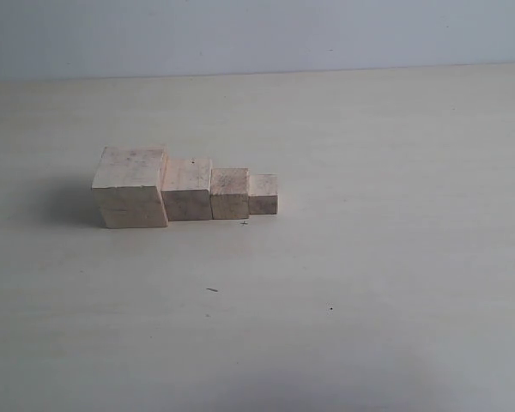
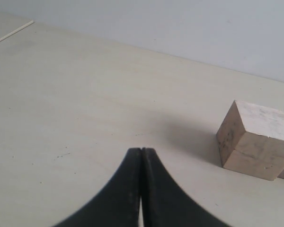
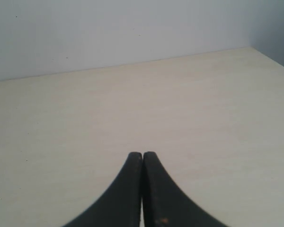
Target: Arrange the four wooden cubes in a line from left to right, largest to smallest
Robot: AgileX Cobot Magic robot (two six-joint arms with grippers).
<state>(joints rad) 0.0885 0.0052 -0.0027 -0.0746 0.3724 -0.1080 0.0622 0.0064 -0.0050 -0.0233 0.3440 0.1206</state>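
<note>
Four pale wooden cubes stand side by side in a row on the table in the exterior view. From left to right they are the largest cube (image 1: pixel 130 186) with a horizontal seam, a second cube (image 1: pixel 187 188), a third cube (image 1: pixel 229 193) and the smallest cube (image 1: pixel 263 194). Neither arm shows in that view. The left wrist view has the largest cube (image 2: pixel 255 140) off to one side, well apart from my left gripper (image 2: pixel 141 150), which is shut with nothing in it. My right gripper (image 3: pixel 142 154) is shut and empty over bare table, with no cube in its view.
The light wooden table (image 1: pixel 369 257) stretches around the row, and a pale wall (image 1: pixel 257 34) runs behind its far edge. A table corner (image 3: pixel 255 49) appears in the right wrist view. A few small dark specks (image 1: pixel 212 290) lie in front of the cubes.
</note>
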